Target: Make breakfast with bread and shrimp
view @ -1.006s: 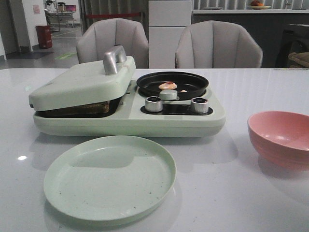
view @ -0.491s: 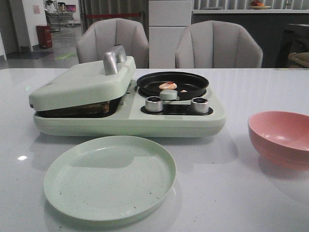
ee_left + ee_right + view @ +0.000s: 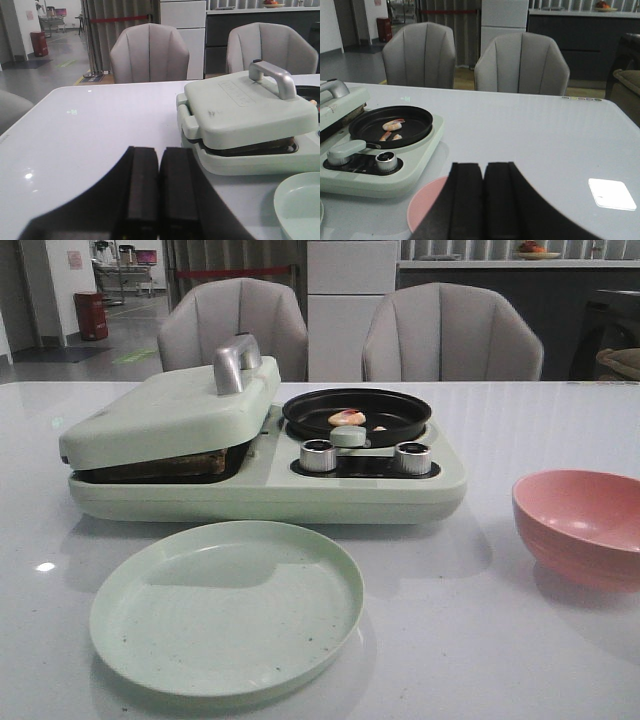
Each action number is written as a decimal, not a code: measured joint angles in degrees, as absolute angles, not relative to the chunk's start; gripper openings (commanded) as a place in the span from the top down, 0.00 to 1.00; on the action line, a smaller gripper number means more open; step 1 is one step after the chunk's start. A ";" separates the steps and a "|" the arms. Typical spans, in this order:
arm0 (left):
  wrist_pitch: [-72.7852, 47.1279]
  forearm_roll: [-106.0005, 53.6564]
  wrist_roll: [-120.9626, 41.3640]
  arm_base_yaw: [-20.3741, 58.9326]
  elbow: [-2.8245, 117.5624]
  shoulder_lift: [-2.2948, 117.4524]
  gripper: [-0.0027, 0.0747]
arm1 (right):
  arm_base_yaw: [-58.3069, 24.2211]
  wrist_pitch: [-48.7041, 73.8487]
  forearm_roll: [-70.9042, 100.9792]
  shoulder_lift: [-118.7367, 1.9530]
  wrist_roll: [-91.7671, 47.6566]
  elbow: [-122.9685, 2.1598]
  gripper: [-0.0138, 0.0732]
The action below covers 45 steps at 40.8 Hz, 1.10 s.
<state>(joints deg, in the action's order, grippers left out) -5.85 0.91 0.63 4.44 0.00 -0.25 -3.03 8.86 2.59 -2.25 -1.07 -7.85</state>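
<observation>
The bread (image 3: pixel 185 463) lies inside the pale green breakfast maker (image 3: pixel 260 485), under its nearly shut lid (image 3: pixel 170 410); only a brown edge shows, also in the left wrist view (image 3: pixel 280 145). The shrimp (image 3: pixel 347 417) lies in the black round pan (image 3: pixel 357 415), also in the right wrist view (image 3: pixel 393 124). My left gripper (image 3: pixel 159 190) is shut and empty, low over the table left of the maker. My right gripper (image 3: pixel 484 200) is shut and empty, in front of the pink bowl (image 3: pixel 427 205). Neither arm shows in the front view.
An empty pale green plate (image 3: pixel 227 605) lies in front of the maker. The pink bowl (image 3: pixel 580 525) stands at the right. The lid has a silver handle (image 3: pixel 236 362). Two knobs (image 3: pixel 318 455) sit on the maker's front. Two grey chairs (image 3: pixel 450 335) stand behind the table.
</observation>
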 measured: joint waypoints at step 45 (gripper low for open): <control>-5.74 0.91 0.63 4.44 0.00 -0.25 0.83 | -0.36 1.74 5.22 0.56 -1.07 1.63 0.80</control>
